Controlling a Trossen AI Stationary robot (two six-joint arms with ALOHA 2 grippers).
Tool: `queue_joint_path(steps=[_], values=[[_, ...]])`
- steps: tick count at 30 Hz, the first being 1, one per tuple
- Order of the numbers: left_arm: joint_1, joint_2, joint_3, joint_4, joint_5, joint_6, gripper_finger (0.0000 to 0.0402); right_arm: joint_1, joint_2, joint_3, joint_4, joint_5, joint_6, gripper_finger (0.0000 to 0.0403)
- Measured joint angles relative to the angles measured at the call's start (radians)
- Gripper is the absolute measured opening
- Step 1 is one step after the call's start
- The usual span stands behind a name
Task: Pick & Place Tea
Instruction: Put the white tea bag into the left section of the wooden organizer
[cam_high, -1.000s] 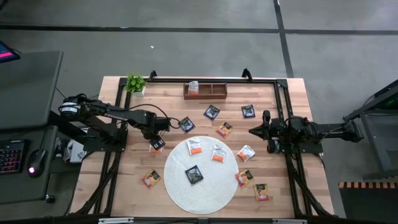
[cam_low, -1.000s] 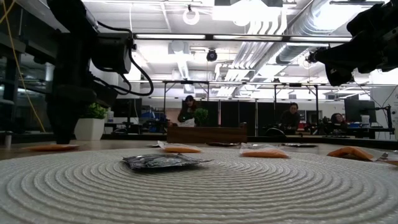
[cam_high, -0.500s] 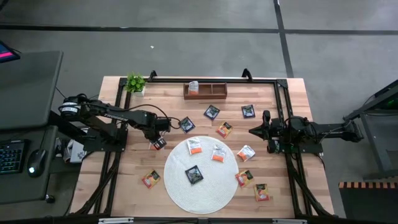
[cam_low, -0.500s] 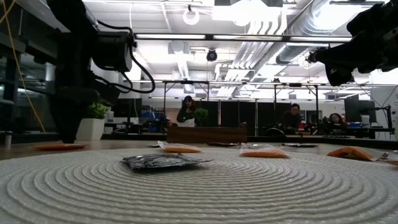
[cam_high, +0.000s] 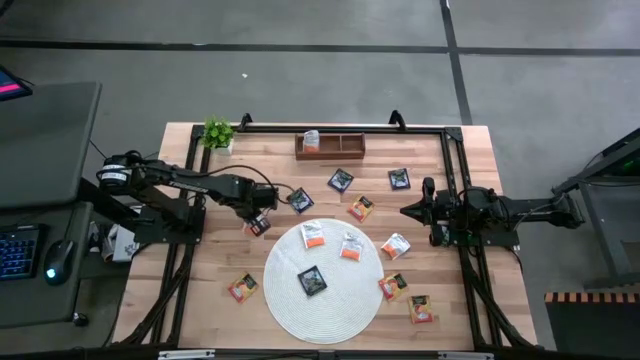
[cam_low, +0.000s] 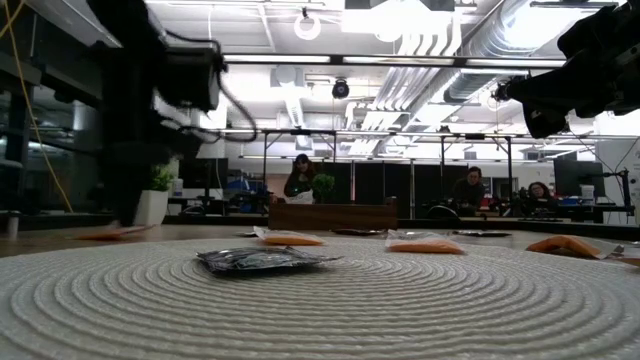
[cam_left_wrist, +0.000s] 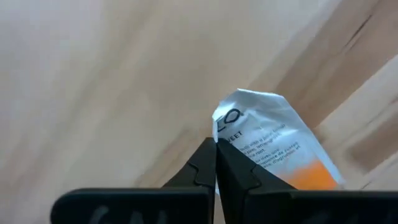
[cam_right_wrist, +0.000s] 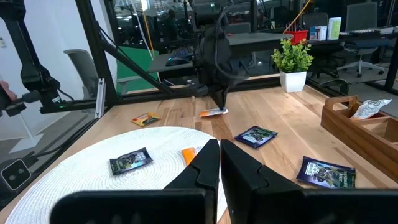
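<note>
Now pinched: the white-and-orange sachet
Left gripper nips its crinkly edge; light, limp foil, best held at a corner, likely slippery

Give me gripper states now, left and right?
Left gripper: closed on a white-and-orange tea sachet, left of the round mat.
Right gripper: closed, empty, waiting at the table's right side.
</note>
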Motion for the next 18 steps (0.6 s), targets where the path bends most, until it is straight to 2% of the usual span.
queue_joint_path(steps=[14, 18], values=[[0.071, -0.013, 0.277, -0.049, -0.099, 0.139, 0.0, 0.0, 0.0, 0.0, 0.0, 0.0, 0.0, 0.0012], [0.113, 0.027, 0.363, -0.044, -0.152, 0.212, 0.0, 0.0, 0.0, 0.0, 0.0, 0.0, 0.0, 0.0012]])
